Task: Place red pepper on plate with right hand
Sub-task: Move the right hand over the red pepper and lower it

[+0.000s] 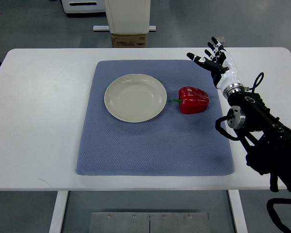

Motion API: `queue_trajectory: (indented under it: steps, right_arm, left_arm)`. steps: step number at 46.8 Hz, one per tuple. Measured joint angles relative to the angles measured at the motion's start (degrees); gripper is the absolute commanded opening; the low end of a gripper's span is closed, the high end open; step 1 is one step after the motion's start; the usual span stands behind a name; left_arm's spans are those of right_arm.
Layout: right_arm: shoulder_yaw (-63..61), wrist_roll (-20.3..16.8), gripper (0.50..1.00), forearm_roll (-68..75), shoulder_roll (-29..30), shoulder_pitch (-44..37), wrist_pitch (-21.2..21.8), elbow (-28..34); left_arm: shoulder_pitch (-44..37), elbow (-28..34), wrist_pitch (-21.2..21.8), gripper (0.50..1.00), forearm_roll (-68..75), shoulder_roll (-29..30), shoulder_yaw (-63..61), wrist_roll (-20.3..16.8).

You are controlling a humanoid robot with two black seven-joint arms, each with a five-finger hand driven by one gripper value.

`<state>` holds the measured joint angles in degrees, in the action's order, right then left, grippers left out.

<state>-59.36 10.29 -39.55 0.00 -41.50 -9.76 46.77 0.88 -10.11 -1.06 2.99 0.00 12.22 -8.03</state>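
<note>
Pictured: glossy red bell pepper (194,100) on its side, short green stem pointing to 9 o'clock, lying on a blue-grey quilted fabric mat (155,150) just beside a round cream ceramic plate (135,97) at 9 o'clock of it, close but apart. Plate bare. Probably light and hollow, firm but bruisable, with waxy skin apt to slip and lobes apt to roll; best taken across the broad middle, fingers wrapped over the top, not by the stem. At 1 o'clock of the pepper, the white-and-black right hand (215,59), fingers spread wide and holding nothing, clear of the pepper, black jointed forearm entering from the right edge. All set on a white rectangular table (43,121). Left arm nowhere in frame. Pepper's underside hidden. At 12 o'clock beyond the table, 1 brown cardboard box (129,40), partly cut off.
</note>
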Motion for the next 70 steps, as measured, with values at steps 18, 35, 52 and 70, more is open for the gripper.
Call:
queue_trajectory:
  steps: [18,35,52,70]
  right_arm:
    - [7.0,-0.1,1.000,0.1,-1.3,-3.6,0.1,0.2]
    - [20.5,0.0,1.000,0.2,-10.1,-9.5,1.0,2.2]
    - [31.1,1.5,0.998,0.1,-15.6,-13.0,2.4,7.1]
    - [45.1,2.8,0.998,-0.6,-19.2,-19.1,2.3,10.1]
  left_arm:
    - [0.0,0.0,0.0,1.000,0.0,0.0,0.0,0.0]
    - [0.0,0.0,0.0,1.000,0.0,0.0,0.0,0.0]
    - [0.0,0.0,0.0,1.000,0.0,0.0,0.0,0.0]
    - [0.0,0.0,0.0,1.000,0.0,0.0,0.0,0.0]
